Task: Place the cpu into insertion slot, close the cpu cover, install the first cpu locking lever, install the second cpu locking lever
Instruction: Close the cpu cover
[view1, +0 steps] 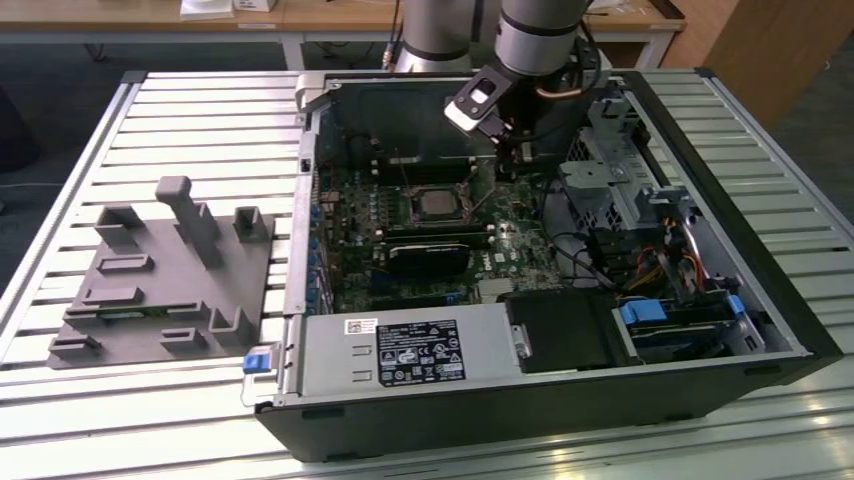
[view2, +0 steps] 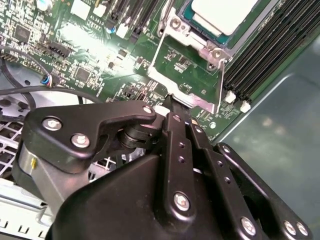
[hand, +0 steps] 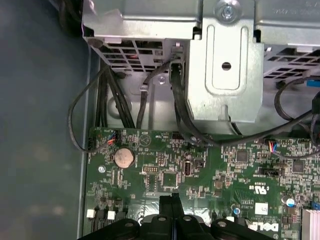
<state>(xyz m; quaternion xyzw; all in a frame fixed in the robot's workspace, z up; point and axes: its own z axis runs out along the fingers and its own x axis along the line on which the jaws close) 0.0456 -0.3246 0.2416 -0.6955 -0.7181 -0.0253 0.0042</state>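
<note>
Open computer case lying on the slatted bench, as I see it from the remote station. Inside, on the green board, the insertion slot already holds the cpu, its grey top showing in the second wrist view. The cpu cover is swung open off the chip, and green board shows through its window.

The pincer has its fingers pressed together with nothing visible between them. Its tips are at the free edge of the cover; I cannot tell whether they touch it. In the exterior view the pincer hangs just to that view's right of the slot.

Long memory slots run beside the socket. A metal drive cage and black cables crowd the board's edge beyond a coin battery. A black card lies nearer than the slot. A grey fixture sits on the bench at the exterior view's left.
</note>
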